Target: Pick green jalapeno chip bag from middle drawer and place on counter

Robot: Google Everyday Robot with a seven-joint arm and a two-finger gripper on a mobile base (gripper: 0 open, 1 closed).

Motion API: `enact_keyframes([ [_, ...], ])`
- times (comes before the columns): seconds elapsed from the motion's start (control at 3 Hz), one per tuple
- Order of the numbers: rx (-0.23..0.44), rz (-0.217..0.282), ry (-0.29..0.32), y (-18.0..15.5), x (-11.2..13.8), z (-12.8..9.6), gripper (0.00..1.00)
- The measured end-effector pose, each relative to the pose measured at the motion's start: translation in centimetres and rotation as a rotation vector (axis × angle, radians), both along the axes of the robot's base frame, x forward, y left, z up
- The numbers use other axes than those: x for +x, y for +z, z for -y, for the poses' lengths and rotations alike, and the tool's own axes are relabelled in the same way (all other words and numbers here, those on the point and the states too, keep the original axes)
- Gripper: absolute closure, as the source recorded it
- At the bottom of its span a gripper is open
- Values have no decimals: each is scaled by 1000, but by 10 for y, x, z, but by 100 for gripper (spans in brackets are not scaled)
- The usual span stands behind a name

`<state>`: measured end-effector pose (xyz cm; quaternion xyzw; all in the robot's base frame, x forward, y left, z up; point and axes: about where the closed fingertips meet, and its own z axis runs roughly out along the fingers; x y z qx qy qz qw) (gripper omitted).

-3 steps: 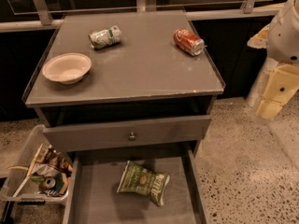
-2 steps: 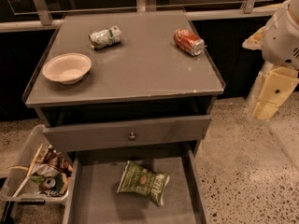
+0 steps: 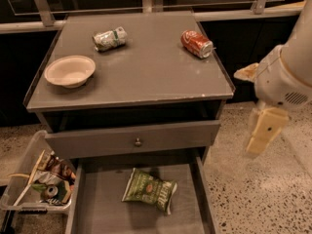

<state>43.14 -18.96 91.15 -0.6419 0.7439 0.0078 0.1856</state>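
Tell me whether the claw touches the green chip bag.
Apart. The camera view shows the claw hanging outside the middle drawer, floor between it and the green jalapeno chip bag.

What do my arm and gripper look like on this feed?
The gripper is a pale cream-yellow, blocky, tapering piece, hanging right of the counter over the speckled floor. Above it, the arm is a smooth white rounded housing with a small slotted vent and a tan tab on the side toward the counter. No cables or markings show.
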Motion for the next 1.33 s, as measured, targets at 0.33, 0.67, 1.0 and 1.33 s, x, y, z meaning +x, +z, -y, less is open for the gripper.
enact_keyframes([
  [0.33, 112, 44, 56, -39, -12, -13, 0],
  [0.67, 147, 105, 75, -36, -7, -17, 0],
  [1.0, 145, 105, 76, -35, -7, -17, 0],
  [1.33, 148, 77, 58, -45, -8, -18, 0],
])
